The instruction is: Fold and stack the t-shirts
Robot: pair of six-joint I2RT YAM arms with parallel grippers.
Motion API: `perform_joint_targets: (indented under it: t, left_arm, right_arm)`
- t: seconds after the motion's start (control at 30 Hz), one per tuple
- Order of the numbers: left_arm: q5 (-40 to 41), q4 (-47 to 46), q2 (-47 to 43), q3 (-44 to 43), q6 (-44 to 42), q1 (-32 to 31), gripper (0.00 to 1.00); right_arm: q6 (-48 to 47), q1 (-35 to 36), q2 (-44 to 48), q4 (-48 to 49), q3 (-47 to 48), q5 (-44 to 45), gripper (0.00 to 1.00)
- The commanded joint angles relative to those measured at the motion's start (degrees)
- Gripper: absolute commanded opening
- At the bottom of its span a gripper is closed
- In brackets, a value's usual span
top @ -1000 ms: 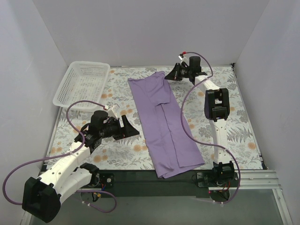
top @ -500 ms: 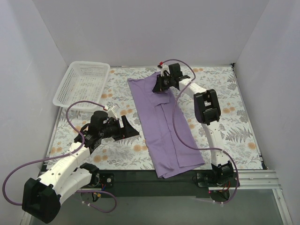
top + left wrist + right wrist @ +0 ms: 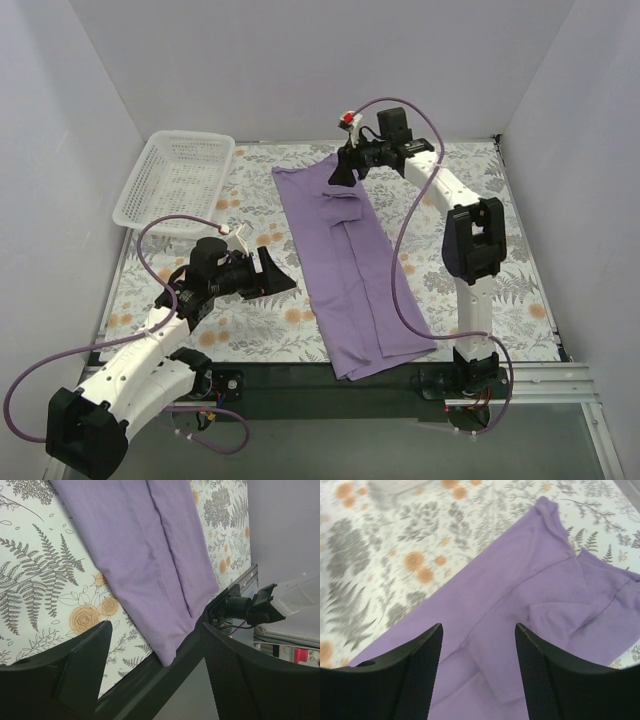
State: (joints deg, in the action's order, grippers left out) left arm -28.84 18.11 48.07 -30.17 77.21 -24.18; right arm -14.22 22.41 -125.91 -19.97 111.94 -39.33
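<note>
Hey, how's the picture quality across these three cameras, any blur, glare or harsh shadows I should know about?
Top external view: even, diffuse light, only soft shadows by the arms, purple t-shirt sharp. Left wrist view: shirt and floral table crisp, left gripper nearly black. Right wrist view: softer, floral print at left blurred; no obvious glare.

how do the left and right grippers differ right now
The left gripper hangs over the floral table, left of the purple t-shirt; the right gripper hangs above the shirt's far end. The left one points rightward, the right one leftward. Both are open, holding nothing.
</note>
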Motion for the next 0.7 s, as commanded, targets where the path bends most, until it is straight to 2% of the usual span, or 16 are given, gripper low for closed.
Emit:
perform_joint_targets:
  t: [0.0,0.03,0.07,0.1,0.13,0.17,0.23,0.27,0.3,0.4,0.5,0.6,0.67]
  left_arm:
    - [0.98,0.44,-1.40,-1.11,-1.88,-0.16,0.70]
    - [0.89,0.35,-1.06,-1.29,-2.67,-0.25,0.71]
    - [-0.07,0.35,-0.70,-1.90,-3.20,-0.25,0.71]
    - [-0.86,0.26,-0.27,-2.43,-4.08,-0.16,0.71]
    - [-1.74,0.17,0.61,-2.87,-5.39,-0.25,0.71]
    - [-2.27,0.09,0.97,-4.00,-6.10,-1.29,0.71]
    - [-2.28,0.08,1.76,-5.07,-7.33,-4.01,0.71]
    - [-1.58,-0.09,1.85,-5.59,-8.90,-8.29,0.71]
    - [0.61,-0.61,2.11,-6.29,-9.53,-10.86,0.71]
    - [5.26,-2.10,2.11,-7.79,-12.25,-21.93,0.71]
    - [11.07,-3.78,2.11,-7.97,-16.45,-33.71,0.71]
    - [17.84,-3.96,3.77,-7.71,-20.24,-43.47,0.71]
    - [23.98,-4.22,6.50,-7.27,-22.09,-50.41,0.71]
  right_arm:
    - [-12.48,-3.94,8.98,-4.90,-5.66,-19.08,0.66]
    - [-15.46,-4.48,11.10,-6.21,-10.64,-23.47,0.65]
    - [-26.10,-4.75,16.43,-11.01,-14.00,-24.12,0.66]
    - [-32.13,-4.66,19.44,-14.37,-17.16,-23.78,0.66]
    - [-36.54,-4.57,22.78,-16.66,-20.94,-22.90,0.66]
    - [-40.58,-4.57,26.47,-17.55,-31.07,-19.94,0.67]
    - [-49.47,-4.66,38.15,-17.56,-41.13,-16.76,0.69]
    - [-51.68,-4.66,41.93,-17.65,-45.63,-13.78,0.73]
    - [-54.14,-4.75,49.28,-17.39,-54.11,-12.28,0.75]
    - [-54.25,-6.41,63.03,-17.65,-66.18,-8.92,0.83]
    - [-53.20,-9.93,72.96,-19.14,-72.81,-9.36,0.88]
    - [-51.44,-11.69,77.29,-21.78,-76.07,-9.36,0.88]
    - [-53.90,-15.36,79.23,-24.06,-77.05,-12.25,0.89]
